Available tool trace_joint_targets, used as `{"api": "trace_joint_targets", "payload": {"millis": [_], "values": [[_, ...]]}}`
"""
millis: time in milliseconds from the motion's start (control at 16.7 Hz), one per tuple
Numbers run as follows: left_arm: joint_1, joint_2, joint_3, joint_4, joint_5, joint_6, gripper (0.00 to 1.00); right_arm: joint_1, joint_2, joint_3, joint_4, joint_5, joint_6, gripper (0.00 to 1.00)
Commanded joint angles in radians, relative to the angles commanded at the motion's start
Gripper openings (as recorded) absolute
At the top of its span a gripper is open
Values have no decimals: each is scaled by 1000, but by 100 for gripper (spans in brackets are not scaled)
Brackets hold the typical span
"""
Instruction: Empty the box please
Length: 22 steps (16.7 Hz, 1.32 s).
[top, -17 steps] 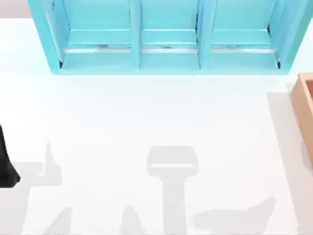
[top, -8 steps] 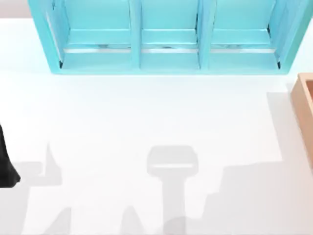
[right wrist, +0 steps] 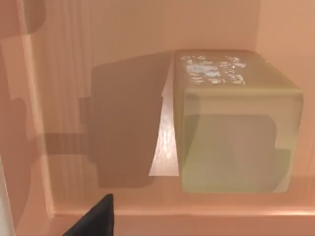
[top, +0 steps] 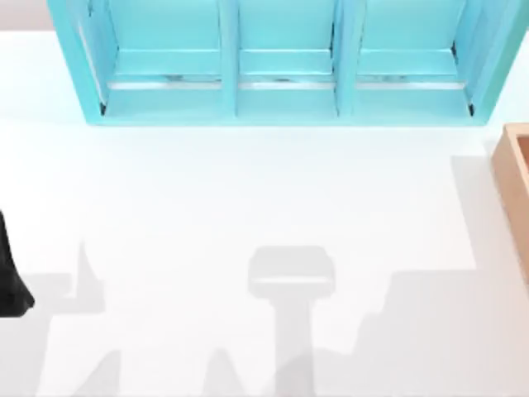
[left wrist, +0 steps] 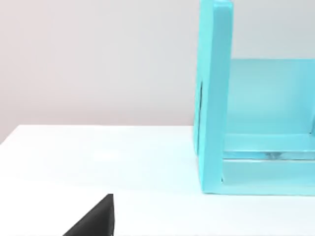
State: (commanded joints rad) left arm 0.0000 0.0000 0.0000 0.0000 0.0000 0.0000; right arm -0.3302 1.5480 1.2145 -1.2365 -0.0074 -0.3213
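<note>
1. Progress: the task is reading as barely begun. A pale tan cube [right wrist: 236,123] with a whitish mark on its top face is still sitting on the floor of the box [right wrist: 98,73], so the emptying is not yet done.

2. Location of the task's thing: the box [top: 514,178] is standing at the right edge of the table [top: 248,198] in the top view, only its near wall and paler rim entering the picture, close to the turquoise shelf unit [top: 281,62] at the far side.

3. Right pincer: a dark part of it [right wrist: 96,219] is showing in the right wrist view. It is hanging above the box interior, with the cube below and ahead of it, apart from it. Whether its fingers are released or clenched cannot be told. Judged from this, descending, grasping and lifting the cube out are all remaining.

4. Left pincer: a dark part [left wrist: 93,221] is showing in the left wrist view; the left arm [top: 10,273] is parked at the table's left edge, the shelf unit's end panel [left wrist: 214,93] ahead of it. Its finger state cannot be told.

5. Surface: the tabletop is plain white, carrying only soft grey shadows.

6. Room: a bare pale wall [left wrist: 98,59] is standing behind the table.
</note>
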Motion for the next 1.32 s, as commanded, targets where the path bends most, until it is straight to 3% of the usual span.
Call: {"api": "trace_joint_targets", "payload": {"millis": [540,900,1320], "values": [[0,0,0,0,0,0,100,2,99,-250,358,0,7,100],[0,0,0,0,0,0,100,2,117,-291,406,0,7,100],[0,0,0,0,0,0,100,2,117,-291,406,0,7,47]]}}
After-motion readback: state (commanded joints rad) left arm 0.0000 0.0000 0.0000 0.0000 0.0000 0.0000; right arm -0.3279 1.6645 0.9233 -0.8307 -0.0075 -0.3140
